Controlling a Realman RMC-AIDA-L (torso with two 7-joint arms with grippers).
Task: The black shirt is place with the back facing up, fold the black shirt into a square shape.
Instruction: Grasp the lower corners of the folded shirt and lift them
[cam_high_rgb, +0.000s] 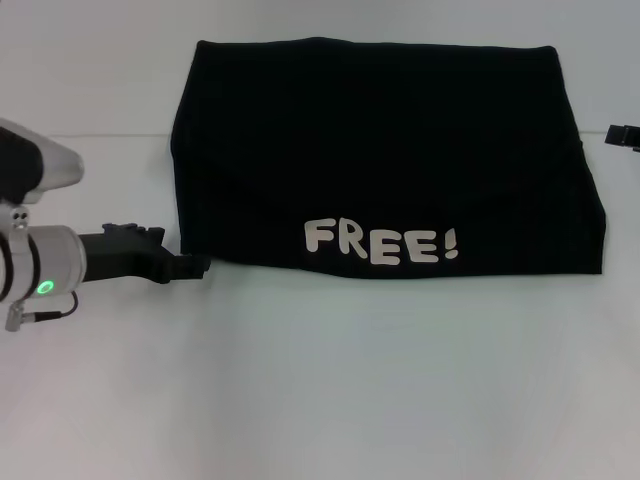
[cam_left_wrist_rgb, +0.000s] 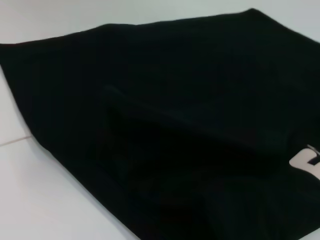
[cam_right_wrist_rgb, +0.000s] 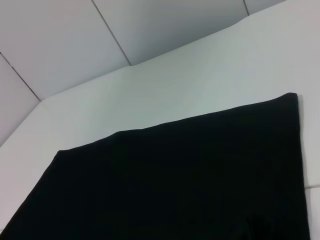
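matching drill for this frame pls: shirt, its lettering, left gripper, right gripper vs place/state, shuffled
1. black shirt
2. FREE! lettering
3. left gripper
4. right gripper

A. only just in view at the table's right edge
B. at the shirt's near left corner
C. white, along the shirt's near edge
D. folded into a rectangle, lying flat on the white table

Pairs: 1-D, 2-C, 3-B, 4-A

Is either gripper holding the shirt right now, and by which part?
Cannot tell: the left gripper sits at the black shirt's near left corner; the right gripper is apart.
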